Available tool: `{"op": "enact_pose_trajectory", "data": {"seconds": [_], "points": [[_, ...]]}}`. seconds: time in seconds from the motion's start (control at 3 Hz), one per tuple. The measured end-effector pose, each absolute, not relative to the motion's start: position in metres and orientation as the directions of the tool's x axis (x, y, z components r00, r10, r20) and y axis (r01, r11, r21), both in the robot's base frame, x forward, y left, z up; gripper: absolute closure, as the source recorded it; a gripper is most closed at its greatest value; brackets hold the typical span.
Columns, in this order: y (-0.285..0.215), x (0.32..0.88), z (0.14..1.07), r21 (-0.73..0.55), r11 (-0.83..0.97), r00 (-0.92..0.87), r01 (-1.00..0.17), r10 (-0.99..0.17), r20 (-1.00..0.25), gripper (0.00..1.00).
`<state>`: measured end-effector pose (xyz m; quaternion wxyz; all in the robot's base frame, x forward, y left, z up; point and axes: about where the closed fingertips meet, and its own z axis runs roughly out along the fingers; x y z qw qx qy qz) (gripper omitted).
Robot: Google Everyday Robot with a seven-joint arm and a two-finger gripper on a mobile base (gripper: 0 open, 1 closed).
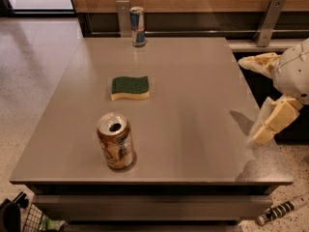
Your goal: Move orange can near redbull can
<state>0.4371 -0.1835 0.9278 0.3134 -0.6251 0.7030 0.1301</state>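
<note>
Camera view: jaws wide open, empty, by R edge of table, well apart from orange can.

Soft overhead light glazes the table; the pincer at right casts shadow.

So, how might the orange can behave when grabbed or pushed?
The orange can stands upright, already opened: probably light, tippable if pushed high. Thin wall may dent. The gripper hovers open at the right edge of the table.
</note>
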Motion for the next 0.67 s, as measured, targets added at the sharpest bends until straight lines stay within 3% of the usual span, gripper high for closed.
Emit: {"op": "enact_pose_trajectory", "data": {"seconds": [0.67], "points": [[-0.116,0.432,0.930,-0.152,0.122,0.069,-0.981,-0.512,-0.856,0.00]]}}
